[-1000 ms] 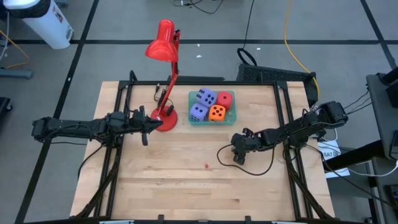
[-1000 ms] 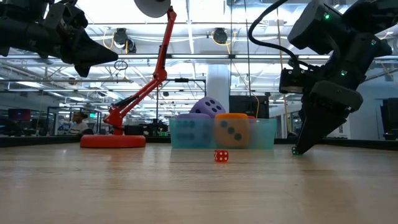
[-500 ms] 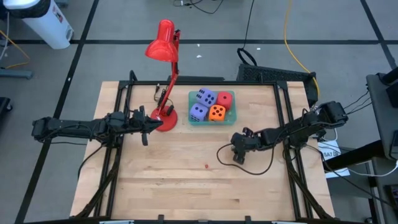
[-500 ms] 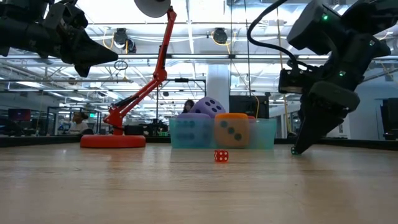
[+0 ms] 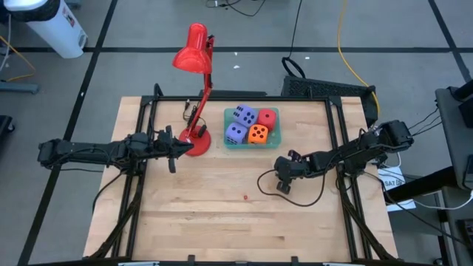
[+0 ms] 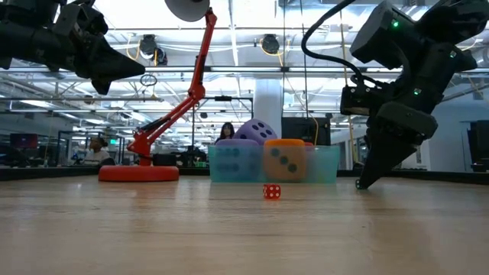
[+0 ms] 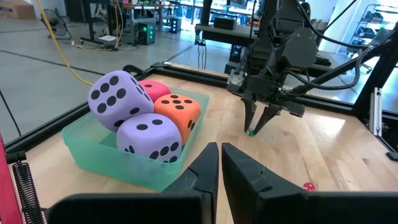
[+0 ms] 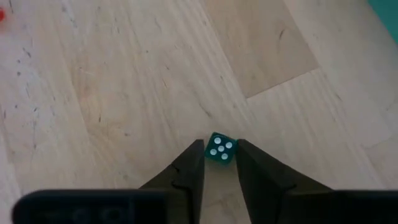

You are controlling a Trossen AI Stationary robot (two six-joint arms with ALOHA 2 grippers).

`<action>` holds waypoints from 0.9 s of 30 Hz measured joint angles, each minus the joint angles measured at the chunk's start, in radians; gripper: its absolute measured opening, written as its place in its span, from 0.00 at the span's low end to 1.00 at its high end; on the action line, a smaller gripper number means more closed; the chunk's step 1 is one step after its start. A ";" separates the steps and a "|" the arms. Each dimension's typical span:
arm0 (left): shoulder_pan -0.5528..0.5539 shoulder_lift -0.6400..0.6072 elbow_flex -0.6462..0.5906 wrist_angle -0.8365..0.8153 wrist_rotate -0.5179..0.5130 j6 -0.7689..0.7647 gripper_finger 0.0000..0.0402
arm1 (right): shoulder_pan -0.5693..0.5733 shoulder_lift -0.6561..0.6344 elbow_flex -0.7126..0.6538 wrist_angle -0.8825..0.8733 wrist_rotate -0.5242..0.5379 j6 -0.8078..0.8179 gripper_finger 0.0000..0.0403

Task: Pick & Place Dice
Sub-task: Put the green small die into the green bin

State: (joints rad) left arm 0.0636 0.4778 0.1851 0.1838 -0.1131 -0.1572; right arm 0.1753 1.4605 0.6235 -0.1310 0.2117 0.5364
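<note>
We are closing on the small green die (image 8: 220, 149) on the tabletop (image 5: 222, 222) with our right hand (image 8: 219, 163), fingers on both sides. It sits near the green tray (image 5: 230, 142), likely its destination. Left hand (image 7: 219, 163) closed, empty, waiting beside the tray.

Bright even overhead light, soft shadows on the table (image 5: 222, 214), ceiling-light glare in low view

White label with partly legible letters near right arm's base in high view. No brand marks or printed numbers in any view. Other markings: pips on dice, print on white bin. Small green die (image 8: 220, 149) on table shows five white pips up. Upper purple die (image 7: 114, 98) in green tray (image 7: 84, 151): six-pip face toward left wrist camera.
</note>
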 joint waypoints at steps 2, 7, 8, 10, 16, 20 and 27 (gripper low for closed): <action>0.000 0.000 0.000 0.000 0.000 0.000 0.08 | 0.000 0.000 0.000 0.000 0.000 -0.014 0.18; 0.000 0.000 0.000 0.000 0.000 0.000 0.08 | 0.000 0.000 0.000 0.002 0.001 -0.059 0.11; 0.000 0.000 0.000 0.000 0.000 0.000 0.08 | 0.000 0.000 0.000 0.002 0.001 -0.062 0.10; 0.000 0.000 0.000 0.000 0.000 0.000 0.08 | 0.000 0.000 0.000 0.002 0.001 -0.063 0.11; 0.000 0.000 0.000 0.000 0.000 0.000 0.08 | 0.000 0.001 0.000 0.046 -0.001 -0.093 0.15; 0.000 0.000 0.000 0.000 0.000 0.001 0.08 | 0.000 0.000 0.000 0.111 -0.004 -0.130 0.12; 0.000 0.000 0.000 0.000 0.001 0.000 0.08 | -0.026 -0.091 0.002 0.179 -0.004 -0.206 0.13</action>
State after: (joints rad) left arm 0.0639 0.4775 0.1852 0.1837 -0.1123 -0.1570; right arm 0.1494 1.3692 0.6254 0.0475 0.2073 0.3299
